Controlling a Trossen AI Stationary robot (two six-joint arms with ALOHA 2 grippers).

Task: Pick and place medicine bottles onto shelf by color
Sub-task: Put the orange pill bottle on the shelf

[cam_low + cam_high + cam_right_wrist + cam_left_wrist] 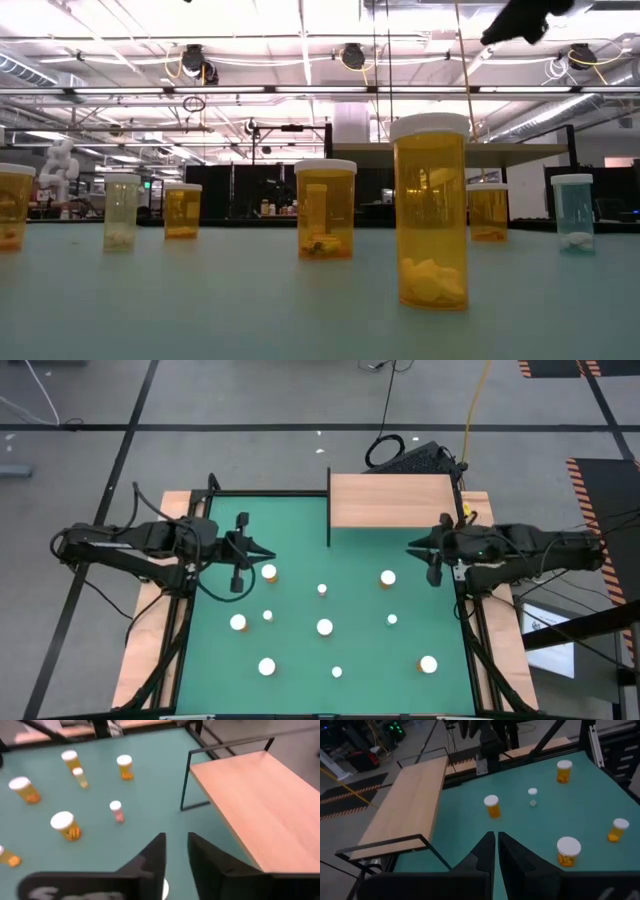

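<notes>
Ten bottles (324,626) w/ white caps stand upright, scattered and apart on the green mat (300,540); none on the shelf (392,500), which sits bare at the mat's far edge, black post on its left side. Low view gives contents the high view can't: nearest orange bottle (431,212) holds a heap of pale pills at the bottom; orange one behind it (325,210) has darker bits inside; a pale yellowish bottle (121,212) and a bluish-clear one (573,212) each hold a few white pills; other orange ones farther back, contents hard to make out. High view shows mostly caps, but gives layout. Left gripper (268,552) over mat's left side near a bottle (269,572), fingers pressed together w/ only a hairline between them in its wrist view, holding nothing. Right gripper (412,543) at the shelf's near right corner, above the mat; its wrist view shows a narrow gap between fingers (152,857), nothing held. Right wrist view also catches a small bottle w/ pinkish body (116,811), colour not readable from above.
</notes>
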